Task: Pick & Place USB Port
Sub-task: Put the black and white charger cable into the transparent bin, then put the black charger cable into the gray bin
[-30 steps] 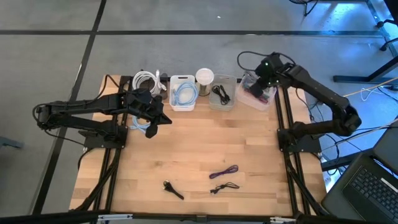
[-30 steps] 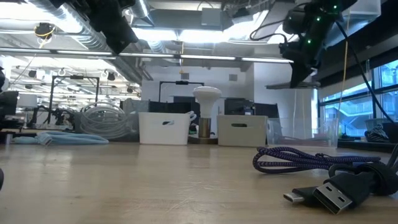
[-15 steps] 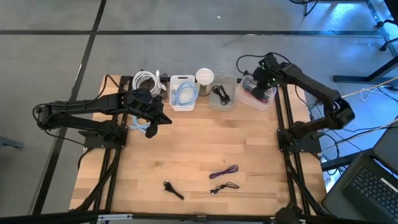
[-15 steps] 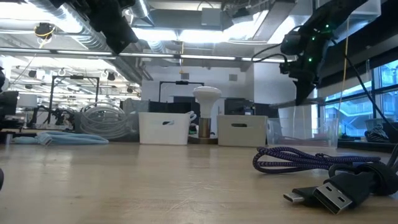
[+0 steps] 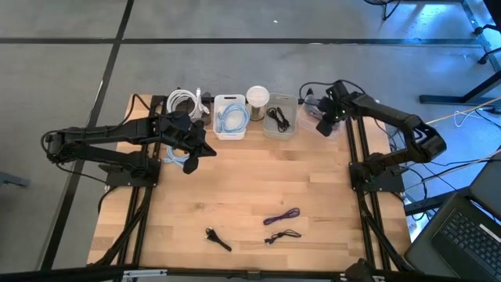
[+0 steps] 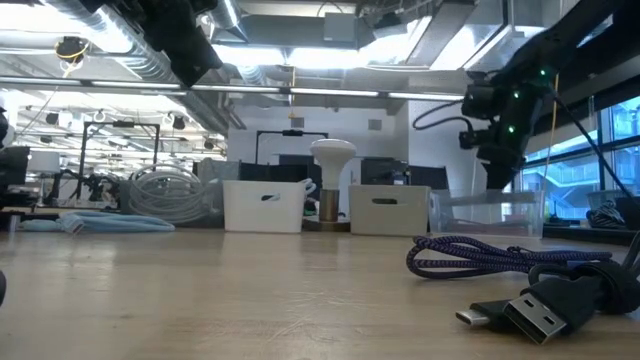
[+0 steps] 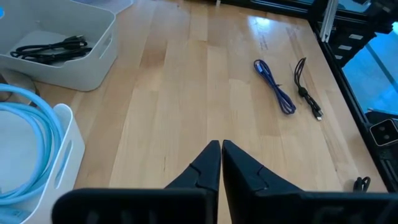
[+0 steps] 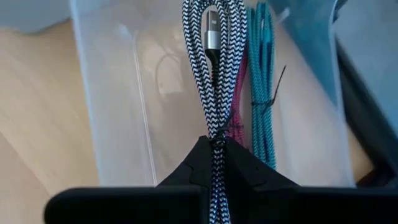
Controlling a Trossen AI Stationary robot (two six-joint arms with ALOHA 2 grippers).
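Two arms | right gripper (image 8: 217,144) pinched on a zigzag-braided USB cable (image 8: 214,56), hanging over the clear bin (image 8: 118,93), probably lowering it in | left gripper (image 7: 221,152) parked closed near the white bin (image 7: 93,62), just waiting

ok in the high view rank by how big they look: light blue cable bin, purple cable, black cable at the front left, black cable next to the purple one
1. light blue cable bin, clearly largest.
2. purple cable and the black cable beside it: they look about alike, so no ranking between them.
3. front-left black cable, a little smaller.
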